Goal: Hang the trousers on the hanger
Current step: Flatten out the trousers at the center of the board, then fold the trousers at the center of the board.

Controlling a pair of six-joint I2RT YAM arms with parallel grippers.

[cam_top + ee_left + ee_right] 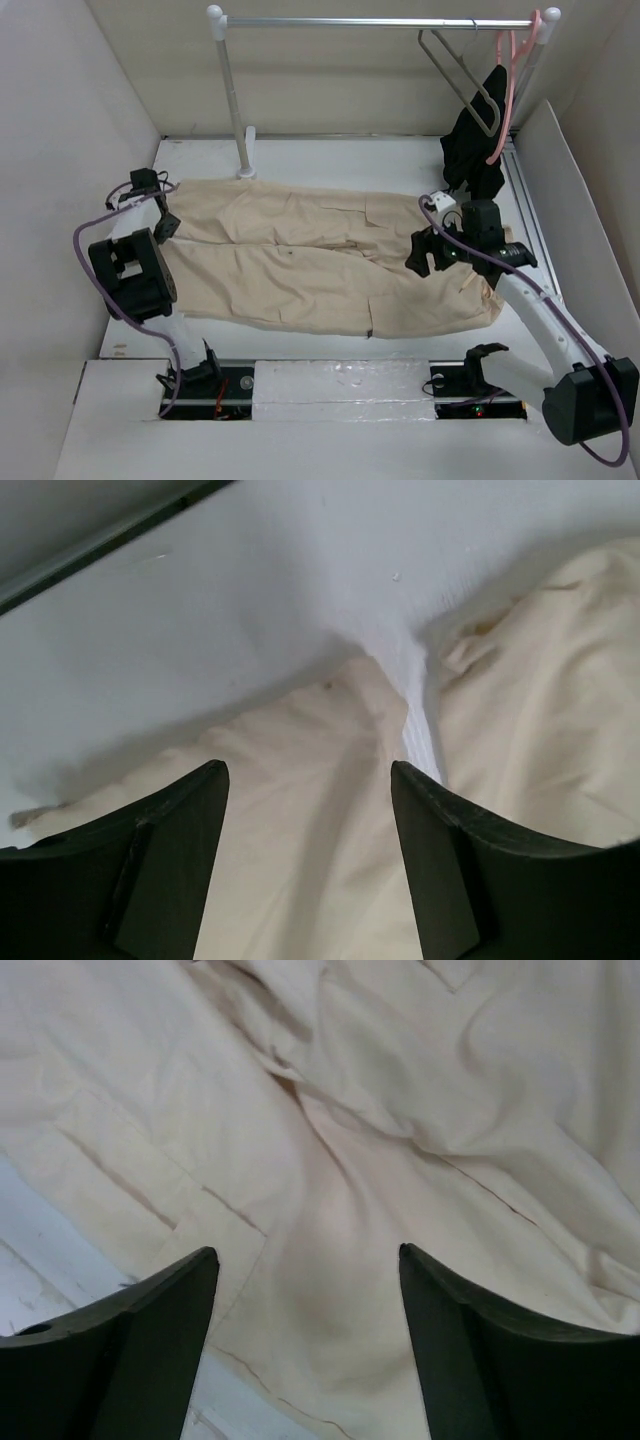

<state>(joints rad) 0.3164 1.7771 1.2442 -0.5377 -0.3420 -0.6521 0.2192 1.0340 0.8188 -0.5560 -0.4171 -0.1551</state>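
The beige trousers [300, 260] lie flat on the white table, legs to the left and waist to the right. My left gripper [165, 228] is open just above the leg ends; in the left wrist view [310, 770] its fingers straddle beige cloth [300, 830], with a strip of bare table between the two legs. My right gripper [418, 255] is open over the hip area, near a pocket; in the right wrist view [308, 1252] it hovers over wrinkled cloth [340, 1260]. The grey wire hanger [465, 75] hangs empty on the rail at the back right.
A metal clothes rail [370, 22] spans the back on a post [233, 100]. A pink hanger [508, 95] with a black garment [472, 145] hangs at its right end. White walls close in on the left, the back and the right.
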